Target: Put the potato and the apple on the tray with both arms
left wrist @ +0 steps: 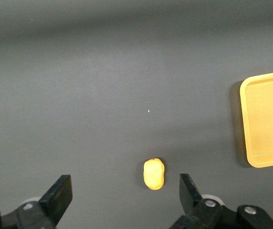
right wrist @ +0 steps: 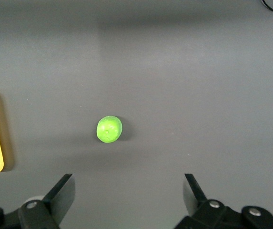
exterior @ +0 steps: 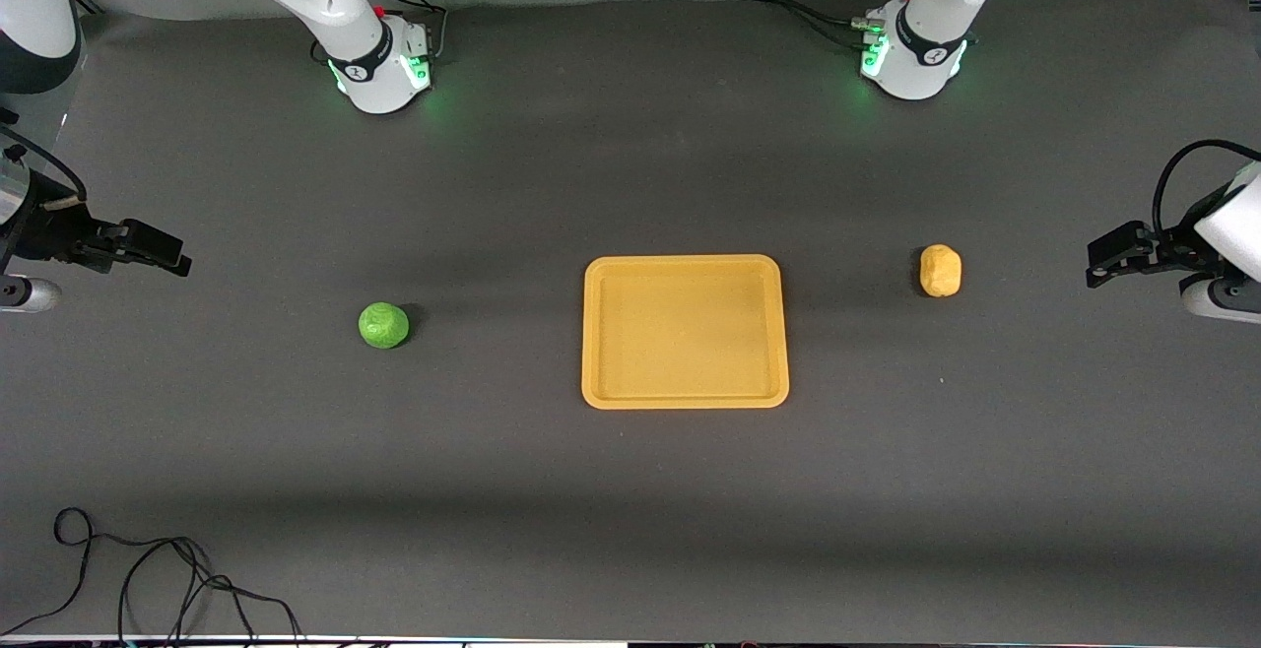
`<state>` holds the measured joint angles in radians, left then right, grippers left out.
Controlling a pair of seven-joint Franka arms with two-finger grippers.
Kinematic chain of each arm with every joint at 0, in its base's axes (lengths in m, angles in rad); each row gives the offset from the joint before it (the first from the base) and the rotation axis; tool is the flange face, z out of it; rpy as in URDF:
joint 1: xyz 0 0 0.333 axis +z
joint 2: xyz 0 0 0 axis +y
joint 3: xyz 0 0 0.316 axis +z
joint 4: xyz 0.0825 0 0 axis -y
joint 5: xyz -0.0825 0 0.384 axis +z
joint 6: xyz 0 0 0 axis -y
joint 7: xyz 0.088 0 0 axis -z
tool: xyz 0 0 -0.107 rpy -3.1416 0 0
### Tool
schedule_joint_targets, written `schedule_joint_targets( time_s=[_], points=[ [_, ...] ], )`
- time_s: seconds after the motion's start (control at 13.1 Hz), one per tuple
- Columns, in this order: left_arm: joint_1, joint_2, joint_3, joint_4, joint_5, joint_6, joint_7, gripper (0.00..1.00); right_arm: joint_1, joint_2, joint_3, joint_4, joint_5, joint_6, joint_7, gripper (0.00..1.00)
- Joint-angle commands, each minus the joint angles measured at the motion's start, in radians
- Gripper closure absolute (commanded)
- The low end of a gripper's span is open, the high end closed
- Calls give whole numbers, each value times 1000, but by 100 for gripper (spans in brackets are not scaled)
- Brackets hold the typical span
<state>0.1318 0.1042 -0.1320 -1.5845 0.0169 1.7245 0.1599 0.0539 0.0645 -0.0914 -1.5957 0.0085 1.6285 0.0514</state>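
The tray [exterior: 686,399] lay bare mid-tabletop [exterior: 630,510], the apple [exterior: 383,325] beside it toward the right arm's end and the potato [exterior: 940,270] toward the left arm's. Both arms waited: the right tool [exterior: 158,252] and left tool [exterior: 1108,262] hung at their ends, fingers spread, gripping nothing.

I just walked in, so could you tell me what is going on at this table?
Nothing is held yet. The tray lies bare mid-table, the apple toward the right arm's end and the potato toward the left arm's end. The right gripper hangs open above the table near the apple, the left gripper open near the potato.
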Motion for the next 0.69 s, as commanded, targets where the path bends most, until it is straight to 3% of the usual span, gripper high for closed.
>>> schedule_joint_targets(
  time_s=[0.0,0.3,0.46,0.61],
  points=[
    [-1,8,3,26,3,-20,-3,0,3,-20,-1,-9,13,-6,2,0],
    [-12,17,3,-20,-21,-25,-14,0,3,-17,-1,-6,13,-6,4,0],
    [-8,19,3,-139,-21,12,-5,0,3,-11,1,-6,13,-6,1,0],
    [-14,20,2,-324,-23,177,-7,0,3,-9,1,-7,13,-4,-2,0]
  ],
)
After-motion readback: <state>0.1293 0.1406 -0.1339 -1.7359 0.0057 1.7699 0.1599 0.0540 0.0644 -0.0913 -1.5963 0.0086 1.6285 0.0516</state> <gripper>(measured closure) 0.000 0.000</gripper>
